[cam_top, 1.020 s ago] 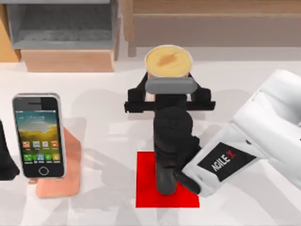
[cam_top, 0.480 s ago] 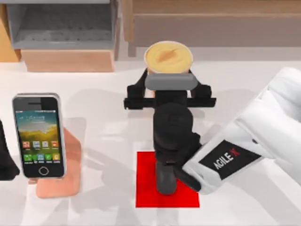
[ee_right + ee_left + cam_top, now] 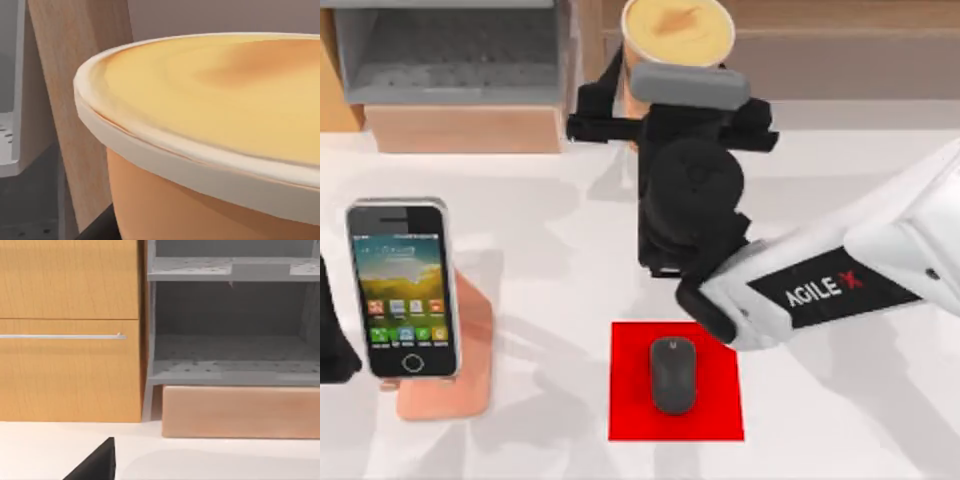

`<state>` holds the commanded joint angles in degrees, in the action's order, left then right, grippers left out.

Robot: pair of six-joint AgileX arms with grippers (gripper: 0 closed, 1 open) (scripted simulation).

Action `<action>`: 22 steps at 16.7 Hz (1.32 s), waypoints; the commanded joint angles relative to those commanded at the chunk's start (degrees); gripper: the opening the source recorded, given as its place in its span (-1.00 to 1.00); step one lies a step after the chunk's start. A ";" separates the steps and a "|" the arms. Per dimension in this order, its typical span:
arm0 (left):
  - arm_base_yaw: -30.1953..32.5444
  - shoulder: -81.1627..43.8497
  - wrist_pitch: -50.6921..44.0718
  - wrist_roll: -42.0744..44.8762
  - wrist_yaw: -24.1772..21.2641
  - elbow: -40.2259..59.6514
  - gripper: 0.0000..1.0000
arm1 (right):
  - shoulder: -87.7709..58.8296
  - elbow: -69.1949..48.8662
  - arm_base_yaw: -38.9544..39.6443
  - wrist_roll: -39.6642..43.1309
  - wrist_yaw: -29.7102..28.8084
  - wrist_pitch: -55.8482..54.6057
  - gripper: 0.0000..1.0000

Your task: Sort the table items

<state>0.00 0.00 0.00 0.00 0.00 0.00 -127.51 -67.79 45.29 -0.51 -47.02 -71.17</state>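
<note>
The tall orange cup [image 3: 678,30] with its yellow top is held up at the back of the table [image 3: 540,250], in front of the shelf units. My right gripper [image 3: 675,108] is shut on the cup, one black finger on each side of it. The right wrist view shows the cup [image 3: 220,100] very close, its pale rim and orange wall below. The dark grey mouse [image 3: 673,373] lies on the red mat [image 3: 630,405] near the front. The smartphone [image 3: 403,288] leans with lit screen on the pinkish stand [image 3: 472,340] at the left. My left gripper [image 3: 332,340] is parked at the left edge.
A grey shelf unit [image 3: 450,60] with a wooden block [image 3: 465,128] under it stands at the back left, and a wooden shelf [image 3: 820,45] at the back right. The left wrist view faces the grey shelf [image 3: 230,340] and a wooden drawer front [image 3: 70,340].
My right gripper has risen and moved toward the back shelf with the cup in it. The arm no longer covers the mouse on the red mat.
</note>
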 joint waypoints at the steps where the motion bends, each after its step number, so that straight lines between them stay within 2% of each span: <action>1: 0.00 0.00 0.00 0.00 0.00 0.00 1.00 | 0.81 -1.11 -0.58 0.01 0.67 0.91 -1.00; 22: 0.00 0.00 0.00 0.00 0.00 0.00 1.00 | 6.69 -18.65 -20.30 0.39 19.27 32.79 -1.00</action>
<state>0.00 0.00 0.00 0.00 0.00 0.00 -120.81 -86.44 24.99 -0.12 -27.75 -38.38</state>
